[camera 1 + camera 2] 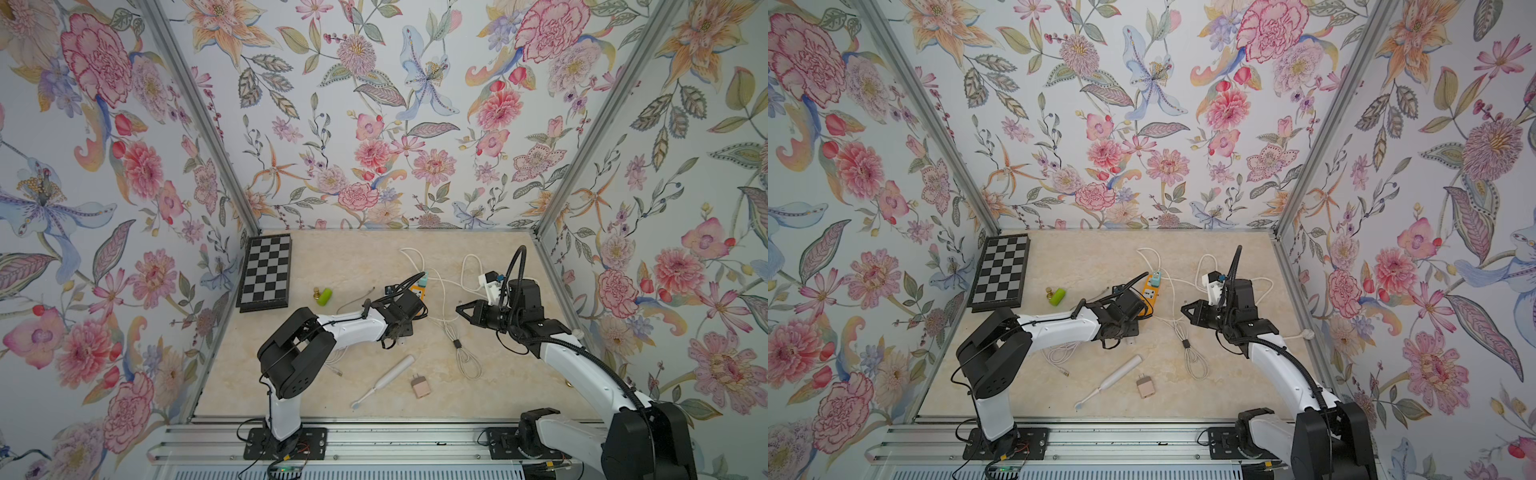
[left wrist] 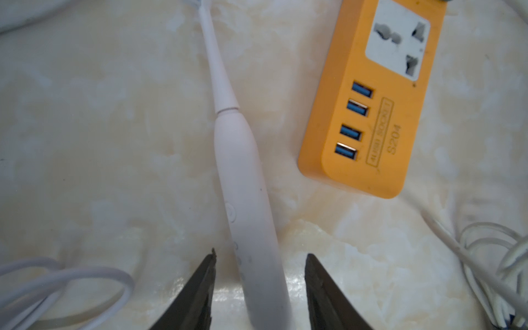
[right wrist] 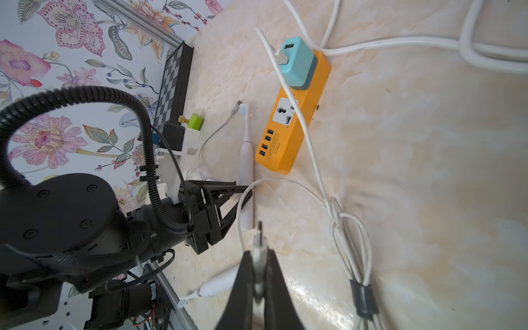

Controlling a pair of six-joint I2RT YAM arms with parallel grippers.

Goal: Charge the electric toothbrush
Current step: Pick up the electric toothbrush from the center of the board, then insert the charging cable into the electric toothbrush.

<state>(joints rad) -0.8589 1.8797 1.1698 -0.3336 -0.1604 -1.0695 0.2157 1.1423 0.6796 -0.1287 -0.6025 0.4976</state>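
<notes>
Your pale, slim electric toothbrush (image 2: 243, 171) lies flat near the middle of the beige marble tabletop (image 1: 353, 257). It is just beside the orange plastic power strip (image 2: 371, 114) and roughly parallel to it, brush head toward the far edge. Your left gripper (image 2: 260, 254) is released: its black fingers stand either side of the handle's lower end, with a gap on each side. Your right gripper (image 3: 258, 253), nearer the right edge, is clenched on the silvery plug (image 3: 259, 237) of a thin white cable (image 3: 285, 183). A teal cube adapter (image 3: 297, 63) sits in the strip's far end. You'll see a second white toothbrush (image 1: 384, 379) and a pink wall adapter (image 1: 420, 386) near the front edge. A black-and-grey chessboard (image 1: 266, 272) sits in the far left corner.
</notes>
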